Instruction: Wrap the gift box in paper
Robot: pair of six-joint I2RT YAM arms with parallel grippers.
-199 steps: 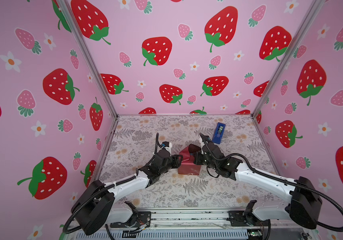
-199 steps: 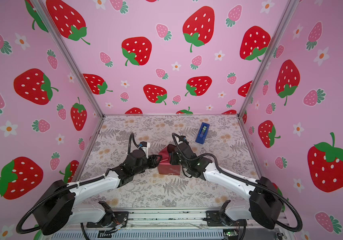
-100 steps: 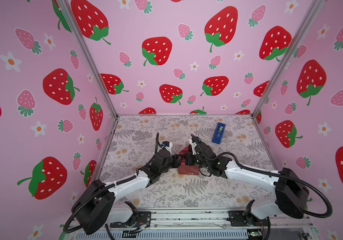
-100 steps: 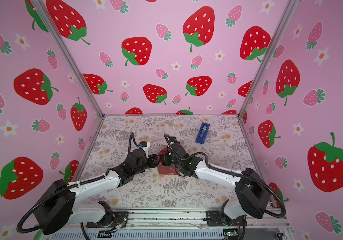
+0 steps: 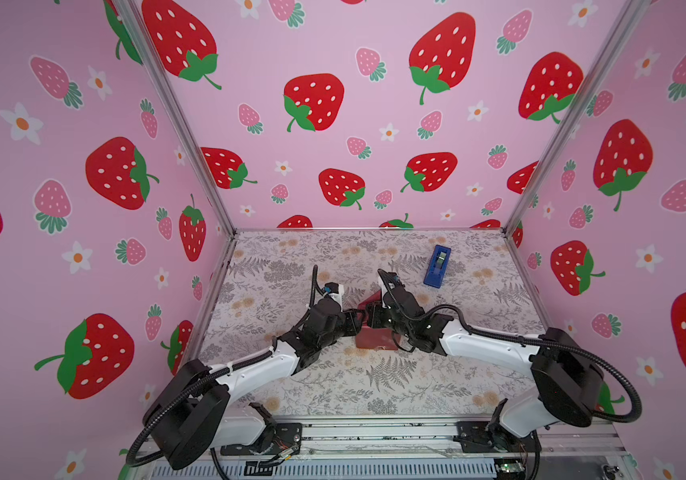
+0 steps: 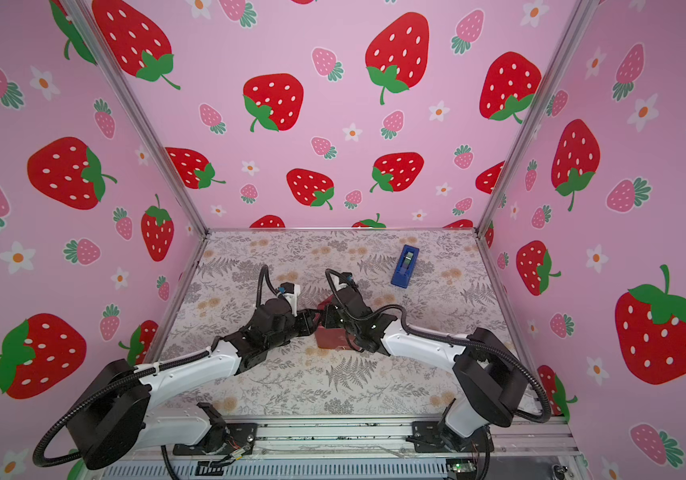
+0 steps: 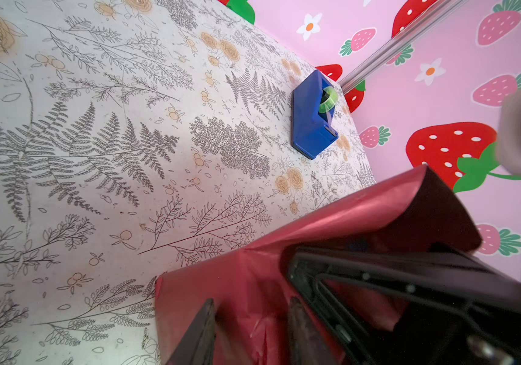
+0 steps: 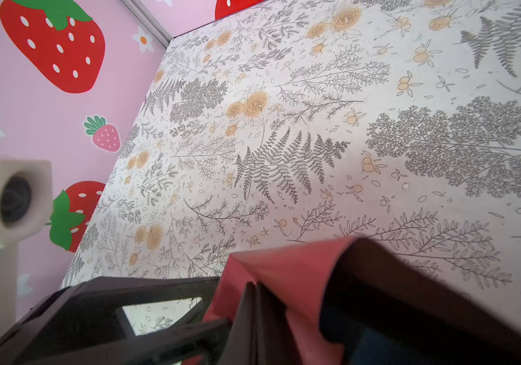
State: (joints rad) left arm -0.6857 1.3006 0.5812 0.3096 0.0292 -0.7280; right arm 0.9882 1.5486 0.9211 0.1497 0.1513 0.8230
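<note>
Maroon paper [image 5: 372, 338] sits pinched in right jaws; left jaws half open.

The paper [image 5: 374, 338], a glossy dark red sheet, is folded into a boxy bundle near the middle of the desk [image 5: 416, 386], with its near side flat and upright. One loose flap curls up above creased folds. The gift box [image 8: 376, 344] is almost wholly covered, showing only as a dark bluish patch under that raised flap.
</note>
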